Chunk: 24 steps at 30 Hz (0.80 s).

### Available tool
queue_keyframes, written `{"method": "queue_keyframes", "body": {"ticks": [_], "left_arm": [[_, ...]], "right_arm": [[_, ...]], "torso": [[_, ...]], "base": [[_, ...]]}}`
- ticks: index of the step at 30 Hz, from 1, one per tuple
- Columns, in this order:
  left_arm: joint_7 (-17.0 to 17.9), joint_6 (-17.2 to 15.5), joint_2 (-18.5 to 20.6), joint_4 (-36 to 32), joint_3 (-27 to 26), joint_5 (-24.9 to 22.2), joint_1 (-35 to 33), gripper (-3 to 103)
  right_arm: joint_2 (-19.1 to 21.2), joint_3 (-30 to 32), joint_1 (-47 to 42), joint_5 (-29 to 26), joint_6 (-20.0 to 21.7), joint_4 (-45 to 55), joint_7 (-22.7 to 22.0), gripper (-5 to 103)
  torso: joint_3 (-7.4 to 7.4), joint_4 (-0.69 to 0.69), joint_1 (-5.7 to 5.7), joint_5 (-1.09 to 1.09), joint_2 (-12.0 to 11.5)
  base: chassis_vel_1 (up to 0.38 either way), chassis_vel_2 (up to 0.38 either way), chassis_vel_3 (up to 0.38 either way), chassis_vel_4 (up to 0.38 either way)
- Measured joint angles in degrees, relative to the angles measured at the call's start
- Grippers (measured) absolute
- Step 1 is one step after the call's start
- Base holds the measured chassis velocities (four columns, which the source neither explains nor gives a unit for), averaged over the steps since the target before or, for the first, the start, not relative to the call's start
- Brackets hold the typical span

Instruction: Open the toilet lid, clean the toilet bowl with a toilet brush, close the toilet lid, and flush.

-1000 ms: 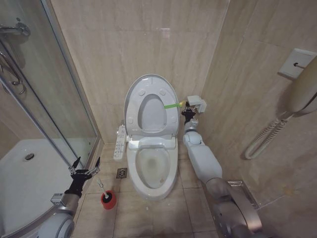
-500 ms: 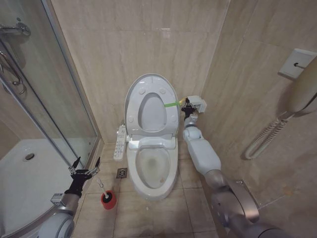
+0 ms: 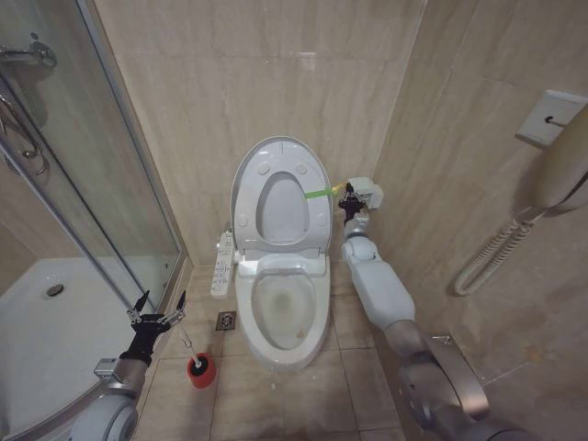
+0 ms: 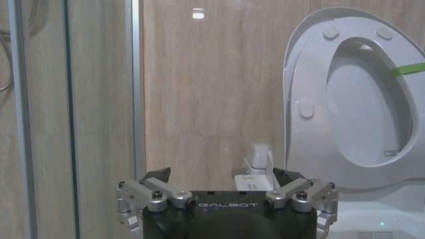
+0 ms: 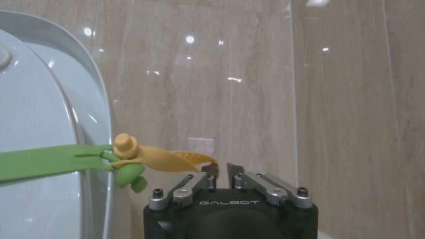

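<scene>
Toilet lid [image 3: 276, 161] is up, leaning back against the wall tiles; seat ring [image 3: 281, 211] is raised with it and lies against the lid's underside. Round bumpers visible on the ring face. Green-yellow strap [image 3: 318, 195] runs off the lid's right edge toward the right tool [image 3: 349, 204].

Right wrist view: the strap's yellow tail [image 5: 174, 161] ends right at the right tool's fingertips [image 5: 211, 172], which sit closed together. Cannot tell if the tail is actually pinched or just touching. The right arm [image 3: 377, 285] reaches up along the right side of the toilet, and the tool sits just beside the lid edge, next to a small white box [image 3: 366, 191] on the wall.

Toilet bowl [image 3: 283, 317] is open, standing on the floor tiles [image 3: 358, 367], with stains inside. White button panel [image 3: 222, 265] is along its left side.

Toilet brush [image 3: 186, 343] sits in its red holder [image 3: 202, 369] on the floor, left of the bowl, handle tilted toward the left tool [image 3: 156, 308].

Left tool hovers low, above and just left of the brush, between the shower glass [image 3: 83, 184] and the bowl, fingers spread wide, holding nothing.
</scene>
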<state>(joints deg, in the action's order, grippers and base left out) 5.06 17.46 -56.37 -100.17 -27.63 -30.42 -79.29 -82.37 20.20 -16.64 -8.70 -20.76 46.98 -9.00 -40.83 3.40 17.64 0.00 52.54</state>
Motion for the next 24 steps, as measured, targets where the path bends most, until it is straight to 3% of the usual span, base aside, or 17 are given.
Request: {"method": "queue_keyframes", "body": {"ticks": [1,2,9,10,16,17,23,24], "left_arm": [[0.00,0.00,0.00,0.00,0.00,0.00,0.00,100],[0.00,0.00,0.00,0.00,0.00,0.00,0.00,100],[0.00,0.00,0.00,0.00,0.00,0.00,0.00,100],[0.00,0.00,0.00,0.00,0.00,0.00,0.00,100],[0.00,0.00,0.00,0.00,0.00,0.00,0.00,100],[0.00,0.00,0.00,0.00,0.00,0.00,0.00,100],[0.00,0.00,0.00,0.00,0.00,0.00,0.00,100],[0.00,0.00,0.00,0.00,0.00,0.00,0.00,100]], "right_arm": [[0.42,-0.34,-0.46,-0.40,0.28,0.70,0.00,0],[0.72,-0.59,-0.77,-0.67,0.44,1.16,-0.01,19],[2.52,-2.37,-3.05,-2.14,1.44,4.83,-0.17,19],[2.90,-2.69,-3.58,-2.31,1.57,5.56,-0.21,46],[4.67,-3.68,-6.59,-3.01,1.98,9.25,-0.34,46],[5.33,-3.84,-7.60,-3.23,2.09,10.37,-0.35,73],[7.49,-3.64,-10.50,-4.26,2.33,13.80,-0.31,73],[8.08,-3.40,-11.30,-4.62,2.43,14.69,-0.29,98]], "torso": [[0.00,0.00,0.00,0.00,0.00],[0.00,0.00,0.00,0.00,0.00],[0.00,-0.01,0.00,0.00,0.01],[0.00,-0.01,0.00,0.00,0.01],[0.00,-0.01,0.00,0.00,0.01],[0.00,-0.01,0.00,0.00,0.01],[0.00,-0.01,0.00,0.00,0.01],[0.00,-0.01,0.00,0.00,0.01]], "base": [[0.000,0.000,0.000,0.000],[0.000,0.000,0.000,0.000],[0.000,0.000,0.000,0.000],[0.000,0.000,0.000,0.000],[0.000,0.000,0.000,0.000],[0.000,0.000,0.000,0.000],[0.000,0.000,0.000,0.000],[0.000,0.000,0.000,0.000]]}}
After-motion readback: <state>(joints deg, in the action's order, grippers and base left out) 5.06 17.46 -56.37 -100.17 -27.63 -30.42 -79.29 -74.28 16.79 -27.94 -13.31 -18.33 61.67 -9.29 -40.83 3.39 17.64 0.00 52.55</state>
